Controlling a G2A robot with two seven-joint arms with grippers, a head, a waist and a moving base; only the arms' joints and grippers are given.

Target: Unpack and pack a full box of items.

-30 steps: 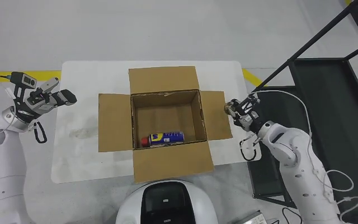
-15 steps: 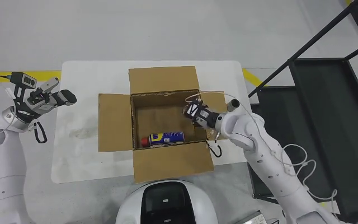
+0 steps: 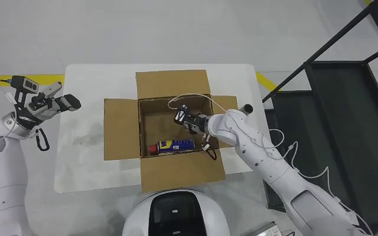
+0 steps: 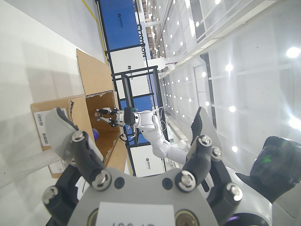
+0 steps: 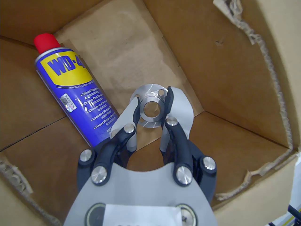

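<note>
One metal flange (image 5: 150, 121), too small to make out from above, is clamped in the right claw (image 5: 151, 102) inside the box (image 5: 223, 55); the top view puts the spray can (image 3: 172, 145) along the box's lower wall. Left claw (image 4: 127, 116) is spread apart.

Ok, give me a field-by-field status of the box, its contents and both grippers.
box: open on the table, flaps spread
spray can: lying on the box floor, by the wall nearest the robot
right gripper: over the box interior, shut on the metal flange
metal flange: held above the box floor
left gripper: open, empty, at the table's left edge
</note>
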